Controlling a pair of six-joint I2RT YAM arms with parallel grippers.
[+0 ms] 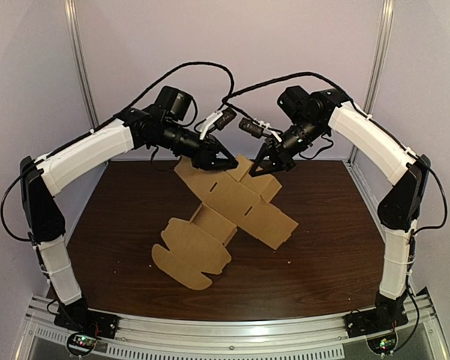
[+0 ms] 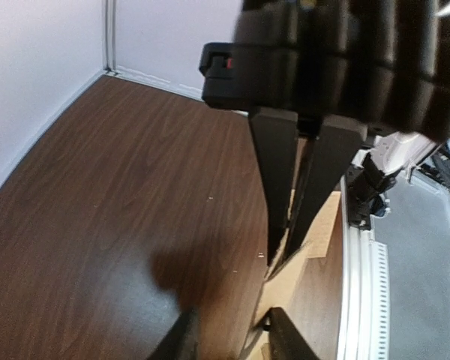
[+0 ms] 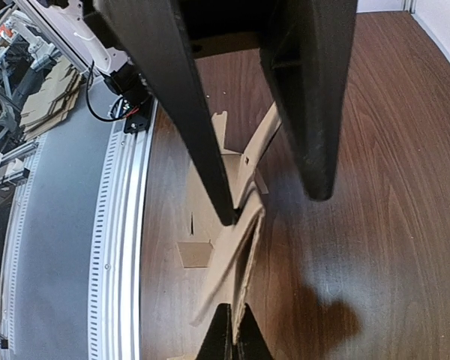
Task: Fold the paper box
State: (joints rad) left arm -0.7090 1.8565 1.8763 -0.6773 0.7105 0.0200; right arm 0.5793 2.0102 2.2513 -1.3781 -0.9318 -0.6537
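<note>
Left gripper [image 2: 288,251]: fingers apart at the far edge of the flat cardboard box [image 1: 236,214]. The box is held tilted above the middle of the table [image 1: 337,259]. Right gripper [image 3: 274,204]: fingers closed together, pinching a flap.

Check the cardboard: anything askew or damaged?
The cardboard hangs tilted and unfolded, a flap pinched in the right claw, while the left claw is at a nearby edge, open. That looks like normal mid-fold handling. No tears or crushing show.
</note>
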